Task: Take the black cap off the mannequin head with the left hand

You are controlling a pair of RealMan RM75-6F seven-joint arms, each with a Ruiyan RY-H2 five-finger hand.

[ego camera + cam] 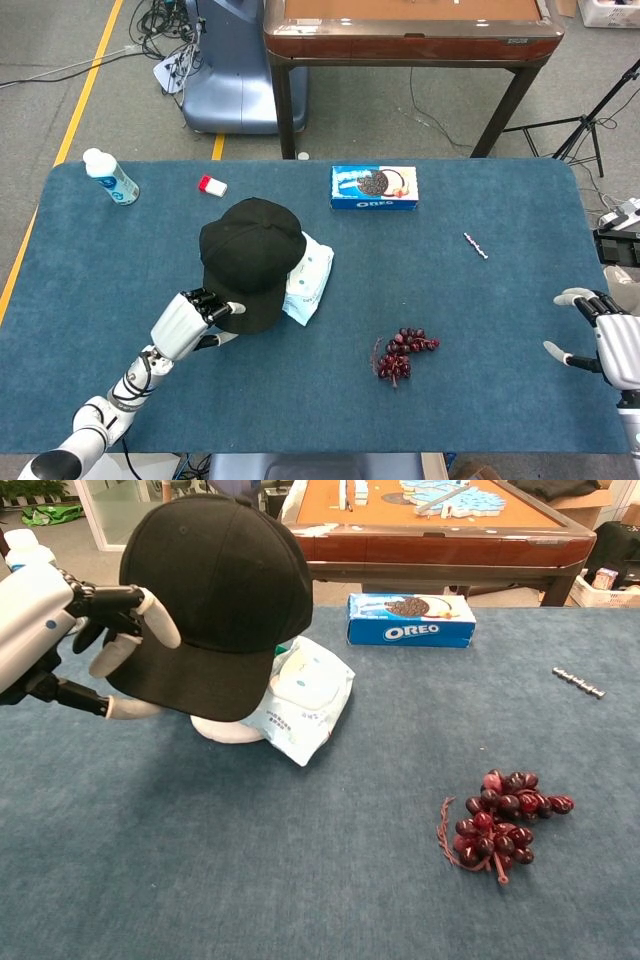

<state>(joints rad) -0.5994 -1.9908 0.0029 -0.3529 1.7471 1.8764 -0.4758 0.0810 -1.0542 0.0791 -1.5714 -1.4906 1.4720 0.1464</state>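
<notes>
Much bare blue table (480, 330) is lying free at 6 o'clock and 9 o'clock of the black cap (250, 262), up to the near and left edges. The cap is sitting on the mannequin head, whose white base (228, 729) is showing under the brim. The left hand (190, 320) is pinching the brim edge, fingers (160, 617) on top and thumb below. The right hand (610, 340) is resting near the right edge, fingers spread and holding nothing. A wipes pack (300, 695) is touching the base at 3 o'clock. Grapes (402, 352) are lying at 4 o'clock, an Oreo box (374, 187) at 2 o'clock, a bottle (110, 177) at 10 o'clock.
</notes>
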